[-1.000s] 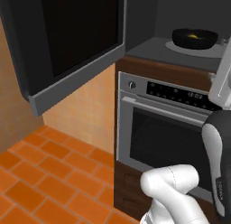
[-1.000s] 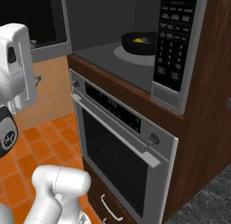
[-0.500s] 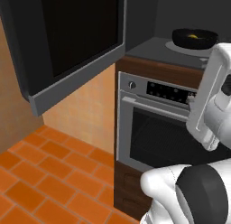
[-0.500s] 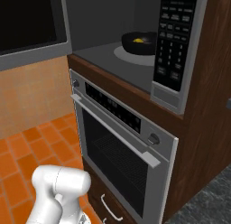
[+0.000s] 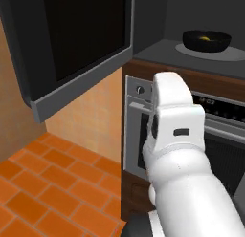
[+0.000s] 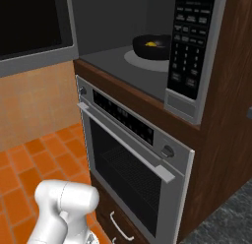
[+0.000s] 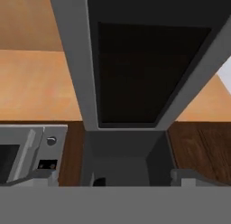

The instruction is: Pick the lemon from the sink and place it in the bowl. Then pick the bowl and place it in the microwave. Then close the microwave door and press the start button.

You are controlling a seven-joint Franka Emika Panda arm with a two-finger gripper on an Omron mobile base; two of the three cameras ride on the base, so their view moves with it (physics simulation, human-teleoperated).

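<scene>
The glossy black bowl (image 5: 206, 40) (image 6: 151, 46) sits on the pale turntable (image 6: 141, 59) inside the microwave (image 6: 109, 55). In it lies the yellow lemon (image 6: 150, 44) (image 5: 205, 38). To the left, the microwave door (image 5: 76, 40) (image 6: 32, 22) stands swung wide open. The hand view looks at this door (image 7: 146, 69), its dark glass and grey frame close ahead. My gripper (image 7: 115, 177) is open, its fingertips (image 7: 41, 175) far apart with nothing between them. My white arm (image 5: 174, 121) rises in front of the oven. The sink is out of view.
Under the microwave is a steel oven (image 6: 129, 154) with a bar handle (image 6: 123, 142) and knobs (image 7: 52, 140). The microwave's button panel (image 6: 189, 46) is on its right side. Orange floor tiles (image 5: 43, 183) and an orange wall (image 6: 34, 105) lie to the left.
My arm has swung from the right edge of the left base view to its middle and has left the right base view's upper left. Bowl, lemon and door have not moved.
</scene>
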